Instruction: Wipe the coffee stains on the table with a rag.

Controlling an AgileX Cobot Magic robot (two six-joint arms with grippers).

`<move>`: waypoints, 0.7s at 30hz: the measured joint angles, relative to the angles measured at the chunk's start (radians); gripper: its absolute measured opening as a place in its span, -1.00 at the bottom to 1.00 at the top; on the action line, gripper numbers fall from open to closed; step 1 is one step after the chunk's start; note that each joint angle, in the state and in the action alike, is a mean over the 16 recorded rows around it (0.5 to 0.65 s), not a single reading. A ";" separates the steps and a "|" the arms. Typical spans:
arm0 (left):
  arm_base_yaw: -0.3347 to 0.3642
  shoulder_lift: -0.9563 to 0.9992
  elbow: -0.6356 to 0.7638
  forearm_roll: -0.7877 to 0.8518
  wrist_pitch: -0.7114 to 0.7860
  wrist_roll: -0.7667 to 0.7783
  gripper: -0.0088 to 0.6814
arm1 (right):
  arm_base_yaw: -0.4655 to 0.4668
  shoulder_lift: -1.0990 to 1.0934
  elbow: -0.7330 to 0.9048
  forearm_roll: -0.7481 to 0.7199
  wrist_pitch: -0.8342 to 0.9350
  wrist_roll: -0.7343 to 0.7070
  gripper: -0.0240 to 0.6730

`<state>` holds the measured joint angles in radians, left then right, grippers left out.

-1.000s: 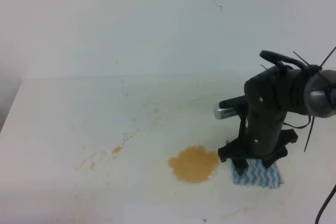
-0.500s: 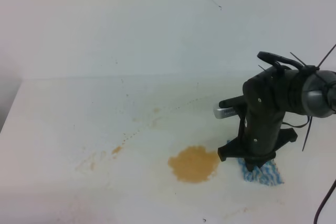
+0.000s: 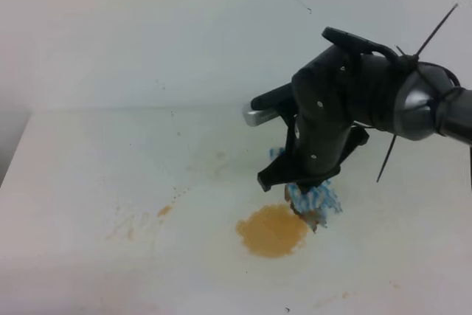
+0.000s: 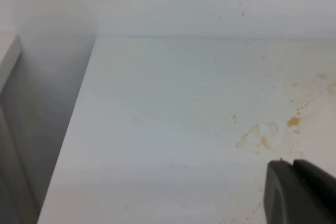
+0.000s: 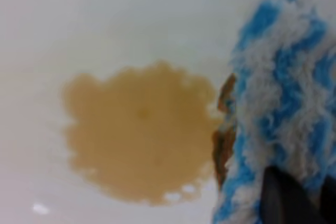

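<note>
Right gripper was clamped on the rag, jaws pinched tight into the bunched cloth. Rag hung crumpled below the fingers, lifted clear of the table as far as the high view showed, its lower tip just above the upper right edge of the coffee stains. Couldn't tell whether that tip actually touched the liquid. Right wrist view: rag filled the right side of frame, blue zigzag stripes on white, with a brown wet patch on its left edge facing the stain. Dark fingertip visible at bottom right of that view, pressed into the cloth.

Stain was one roundish orange-brown blotch with wavy edges, near the front-middle of the table, apparently unsmeared. Smaller faint orange specks sat well to its left; same specks showed in the left wrist view.

Left gripper: only a dark corner of it showed at bottom right of its own camera, above bare tabletop. Couldn't tell if it was spread or closed. It was out of the high view
</note>
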<state>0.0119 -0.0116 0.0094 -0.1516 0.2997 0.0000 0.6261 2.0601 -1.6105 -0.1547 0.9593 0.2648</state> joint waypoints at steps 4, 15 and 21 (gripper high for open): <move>0.000 0.002 0.000 0.000 0.000 0.000 -0.98 | 0.035 0.035 -0.062 0.006 0.040 -0.023 -0.81; 0.000 0.009 -0.009 0.000 0.005 0.000 -0.99 | 0.135 0.206 -0.198 0.061 0.103 -0.080 -0.82; 0.000 0.004 -0.002 0.000 0.001 0.000 -0.98 | 0.190 0.290 -0.306 0.078 0.132 -0.097 -0.82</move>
<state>0.0119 -0.0081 0.0070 -0.1517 0.3009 0.0000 0.8166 2.3501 -1.9163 -0.0763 1.0918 0.1678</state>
